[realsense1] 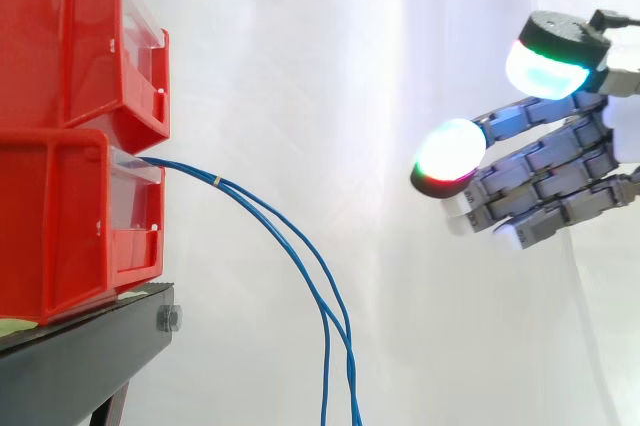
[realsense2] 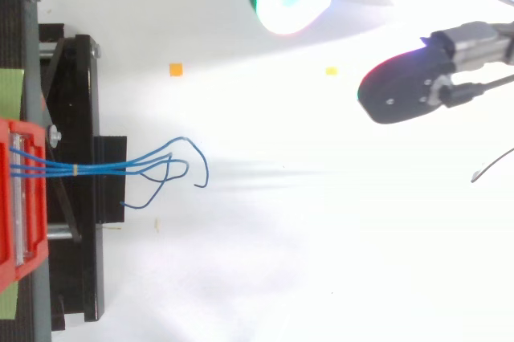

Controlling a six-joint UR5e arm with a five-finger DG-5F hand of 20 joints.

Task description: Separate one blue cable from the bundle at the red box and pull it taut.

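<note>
Blue cables [realsense1: 300,256] leave front of lower red bin [realsense1: 70,216], bound by small pale band [realsense1: 217,182] near bin, then arc down slack. Lower ends cut off by side view's bottom edge. Strand count unclear where they overlap. Top view: loose ends curl just past black stand [realsense2: 80,101]. Hand [realsense1: 560,171] well apart to right, fingers straight and spread, holding nothing; wrist cut off at frame edge.

Open room lies between fingers [realsense1: 450,151] and hanging blue cables [realsense1: 300,256].
</note>
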